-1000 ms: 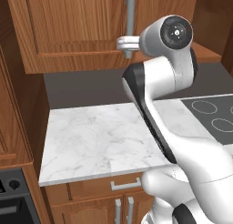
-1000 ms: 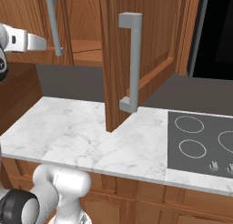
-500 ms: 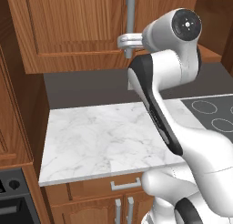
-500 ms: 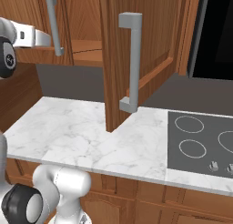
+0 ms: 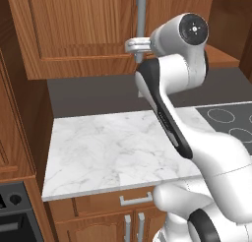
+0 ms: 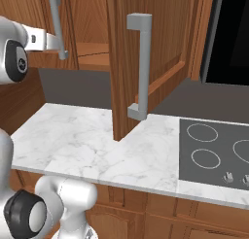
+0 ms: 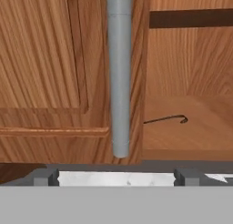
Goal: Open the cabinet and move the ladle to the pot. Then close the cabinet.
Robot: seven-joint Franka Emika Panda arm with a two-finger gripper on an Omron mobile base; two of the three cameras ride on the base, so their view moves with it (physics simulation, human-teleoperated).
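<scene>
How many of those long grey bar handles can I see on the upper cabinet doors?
2. One handle is on the open right door, swung out over the counter. The other is on the closed left door, where the gripper is.

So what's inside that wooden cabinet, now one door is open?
Through the cabinet's open right side, a thin dark hooked piece lies on the shelf, possibly the ladle's handle. The rest of it is hidden behind the closed left door and its grey handle.

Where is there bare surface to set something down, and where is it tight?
The marble counter is bare from the left wooden wall to the cooktop. It is tight up at the cabinet: the open gripper sits at the left door's handle, and the open right door overhangs the counter.
</scene>
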